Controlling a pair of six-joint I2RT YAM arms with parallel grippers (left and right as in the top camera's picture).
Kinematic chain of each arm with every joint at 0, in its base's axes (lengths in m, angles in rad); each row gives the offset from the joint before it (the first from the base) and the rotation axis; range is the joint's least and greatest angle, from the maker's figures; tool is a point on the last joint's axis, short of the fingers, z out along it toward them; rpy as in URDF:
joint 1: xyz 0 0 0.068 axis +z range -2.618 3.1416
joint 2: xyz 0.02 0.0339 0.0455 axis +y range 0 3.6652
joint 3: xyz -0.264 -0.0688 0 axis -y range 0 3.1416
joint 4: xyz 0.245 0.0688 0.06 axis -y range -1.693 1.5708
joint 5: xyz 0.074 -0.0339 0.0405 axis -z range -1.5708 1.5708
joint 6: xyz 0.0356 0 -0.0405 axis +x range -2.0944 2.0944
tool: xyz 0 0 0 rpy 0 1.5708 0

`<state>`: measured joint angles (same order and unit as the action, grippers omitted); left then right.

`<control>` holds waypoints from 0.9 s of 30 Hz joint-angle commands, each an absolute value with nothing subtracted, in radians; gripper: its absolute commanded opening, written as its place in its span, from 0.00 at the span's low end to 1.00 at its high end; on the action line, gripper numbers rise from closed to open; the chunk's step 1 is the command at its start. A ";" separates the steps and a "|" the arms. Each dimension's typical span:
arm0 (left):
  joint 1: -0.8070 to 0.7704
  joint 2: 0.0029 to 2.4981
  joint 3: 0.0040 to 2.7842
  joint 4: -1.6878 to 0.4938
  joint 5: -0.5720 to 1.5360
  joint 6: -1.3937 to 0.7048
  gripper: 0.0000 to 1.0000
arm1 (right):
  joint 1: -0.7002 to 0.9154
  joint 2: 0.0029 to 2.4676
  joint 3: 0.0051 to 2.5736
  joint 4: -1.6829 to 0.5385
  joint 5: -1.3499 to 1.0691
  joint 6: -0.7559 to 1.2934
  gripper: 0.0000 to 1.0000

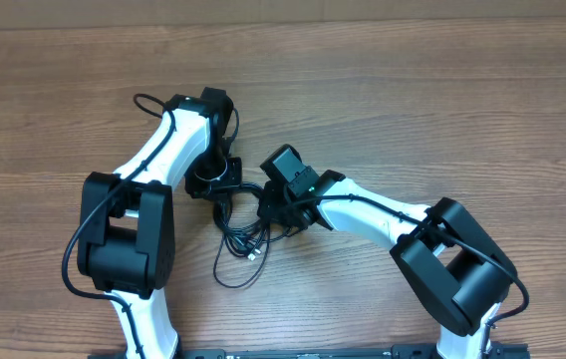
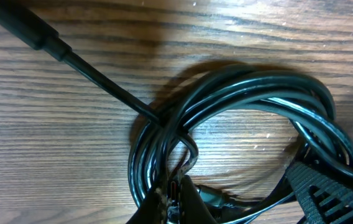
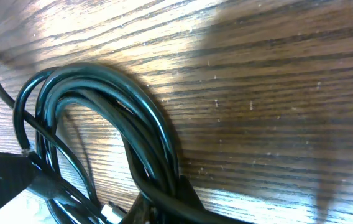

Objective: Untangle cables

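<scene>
Cables (image 1: 246,237): thin black cords in a tangled coil with loose loops. They lie on the wooden table (image 1: 413,100), at the centre between the two arms.
Plug end (image 2: 32,30): stretched out away from the coil.
Left gripper (image 2: 174,200): jaws together, pinching a few strands at the coil's edge.
Right gripper (image 3: 164,208): jaws together, resting against the coil's thick part.

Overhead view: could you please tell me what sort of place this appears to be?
Probably a robotics lab bench: a left arm and right arm at a wood-grain table, working on tangled black cables.
</scene>
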<state>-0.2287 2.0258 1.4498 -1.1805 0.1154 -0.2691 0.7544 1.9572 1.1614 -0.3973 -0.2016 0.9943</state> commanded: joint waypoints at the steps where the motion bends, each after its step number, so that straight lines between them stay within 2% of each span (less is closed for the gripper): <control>1: -0.249 2.035 1.435 -1.185 0.124 -0.258 0.04 | 0.751 1.970 1.177 -0.397 -0.184 0.995 0.05; 11: -0.315 2.035 1.403 -1.158 0.123 -0.270 0.04 | 0.751 1.970 1.177 -0.398 -0.184 0.995 0.05; 27: -0.317 2.030 1.308 -1.177 0.145 -0.295 0.04 | 0.751 1.970 1.177 -0.397 -0.184 0.995 0.05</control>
<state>-0.3130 2.0258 1.3159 -1.1637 0.1200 -0.2821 0.7547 1.9572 1.1614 -0.4034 -0.2058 0.9936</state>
